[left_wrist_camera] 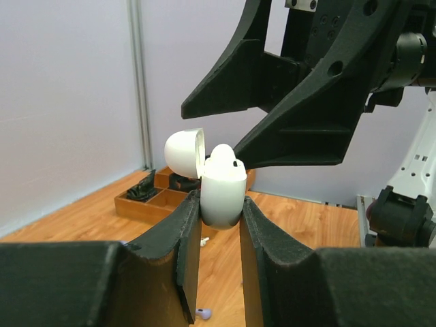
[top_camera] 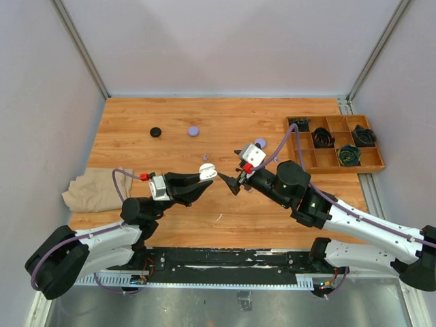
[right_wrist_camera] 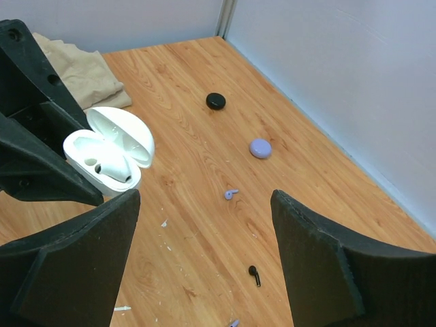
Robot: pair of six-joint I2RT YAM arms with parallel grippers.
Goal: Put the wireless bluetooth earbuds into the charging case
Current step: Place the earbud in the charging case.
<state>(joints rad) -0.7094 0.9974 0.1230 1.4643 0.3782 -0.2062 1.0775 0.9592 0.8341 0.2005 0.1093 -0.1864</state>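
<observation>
- White, glossy plastic: the open charging case (left_wrist_camera: 223, 194) is held off the wooden table (top_camera: 136, 116), pinched at its lower body between the fingers of the left gripper (left_wrist_camera: 220, 211). Its lid (left_wrist_camera: 185, 151) is hinged back and one white earbud (left_wrist_camera: 221, 158) is seated in a well.
- Loose on the boards below lie a lavender earbud (right_wrist_camera: 231, 194) and a black earbud (right_wrist_camera: 254, 274), well apart from each other. A small white speck (right_wrist_camera: 163, 223) nearer the case may be the white bud's mate, but it is too small to tell.
- The buds look tiny, light, hard and smooth-rounded. They would likely skid or pop out of a heavy squeeze. The surest hold appears to be a gentle fingertip pinch across the stem or the bulb's flatter sides.
- The case is rigid and slick, and its hinged lid is best left untouched.
- The left arm reaches high and forward from its base, wrist turned toward centre, presenting the case mouth-up.
- The right arm bends in from the right with its wrist nearly level. The right gripper (right_wrist_camera: 204, 204) is spread wide and empty, just beside and above the case.
- A black case (right_wrist_camera: 215, 101) and a lavender case (right_wrist_camera: 260, 147), both closed, rest on the far boards.
</observation>
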